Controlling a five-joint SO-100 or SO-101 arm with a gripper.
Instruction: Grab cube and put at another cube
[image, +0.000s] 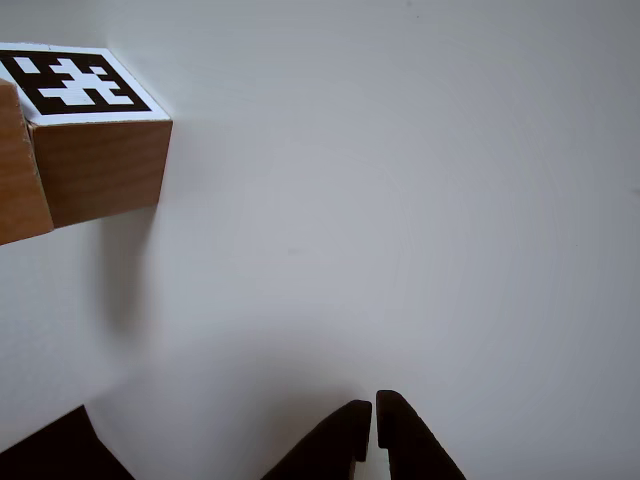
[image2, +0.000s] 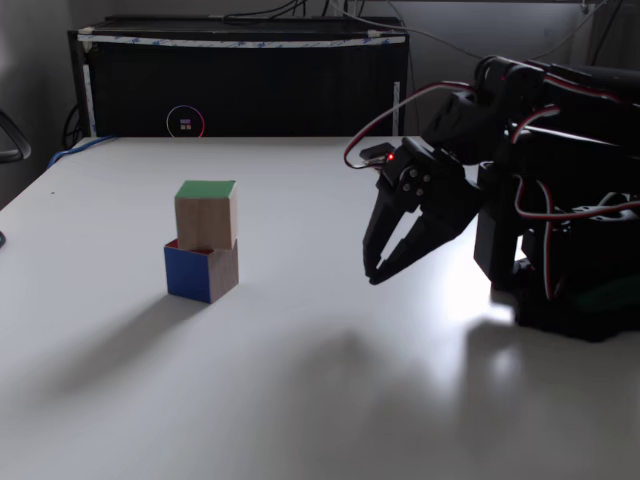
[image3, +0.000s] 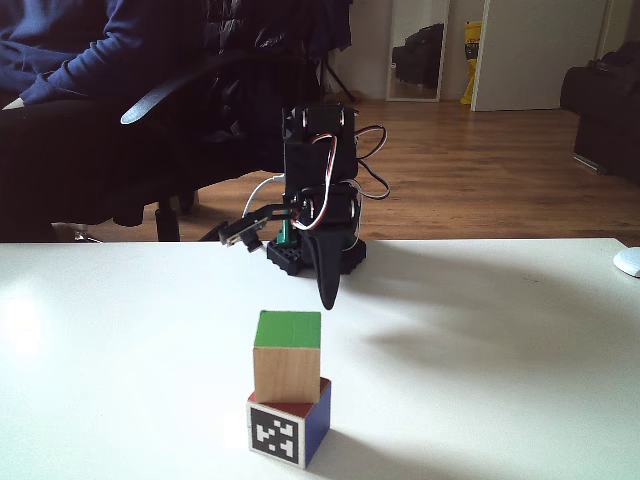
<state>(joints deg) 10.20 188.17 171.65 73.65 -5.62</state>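
Observation:
The cube (image2: 206, 213) is light wood with a green top. It stands on another cube (image2: 200, 272), whose blue side shows in this fixed view. From the other side, the cube (image3: 288, 355) rests on another cube (image3: 276, 434), which shows its black-and-white marker face and a red top. My gripper (image2: 372, 275) hangs shut and empty just above the table, well to the right of the stack. It also shows as a dark tip (image3: 326, 295) behind the stack. In the other view my gripper (image: 374, 430) is at the bottom edge and the marker cube (image: 95, 150) at top left.
The arm's base (image2: 570, 300) stands at the right of the white table (image2: 320, 400). A black box (image2: 240, 80) lines the far edge. A person in an office chair (image3: 150, 110) sits behind the table. A white mouse (image3: 628, 262) lies at the right edge.

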